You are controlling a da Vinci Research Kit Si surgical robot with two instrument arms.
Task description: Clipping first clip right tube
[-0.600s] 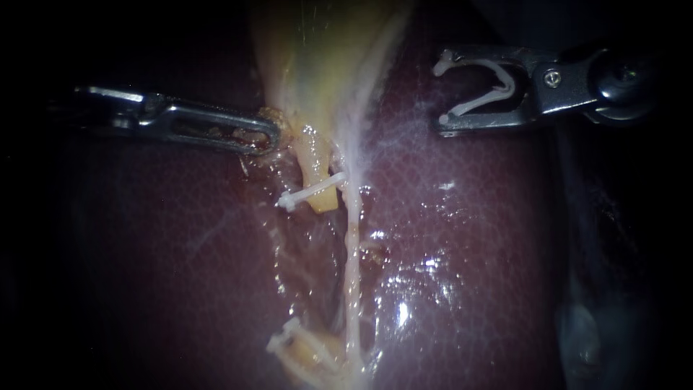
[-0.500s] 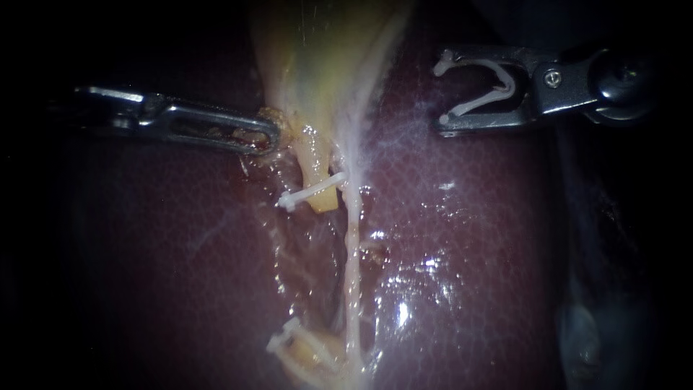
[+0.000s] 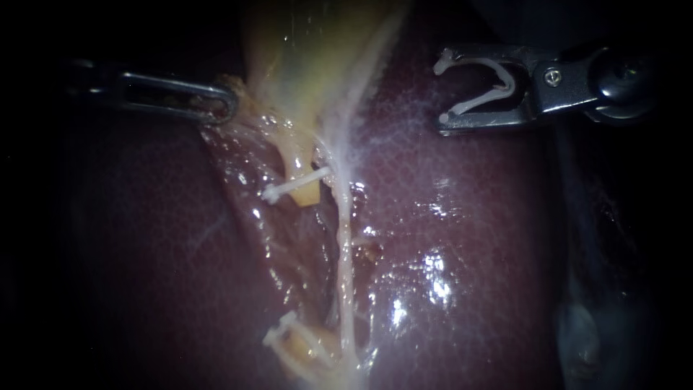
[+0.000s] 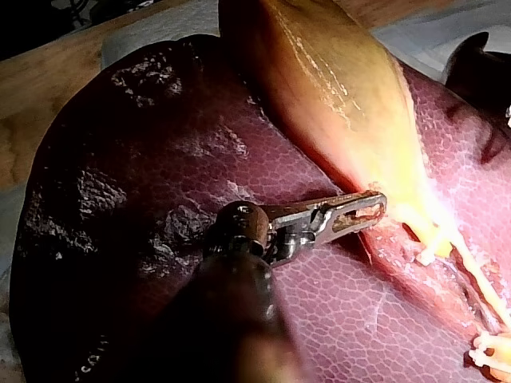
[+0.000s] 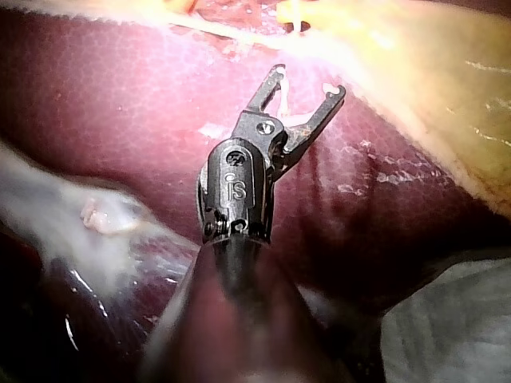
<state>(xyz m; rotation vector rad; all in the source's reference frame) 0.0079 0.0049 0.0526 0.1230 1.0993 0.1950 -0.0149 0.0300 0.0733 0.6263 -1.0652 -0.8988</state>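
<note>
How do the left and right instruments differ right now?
The left instrument has its jaws together, shut on the edge of the gallbladder. The right instrument has its jaws wide apart, carrying an open white clip. The left instrument touches tissue, while the right instrument appears to hang clear over the liver, away from the tubes. Both are slender metal instruments at similar height in the endoscope view.

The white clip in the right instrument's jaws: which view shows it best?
The endoscope view: the white clip lies side-on, its open V plain between the right instrument's jaws. The right wrist view sees those jaws from behind, the clip only as pale slivers along them. The left wrist view does not show it.
</note>
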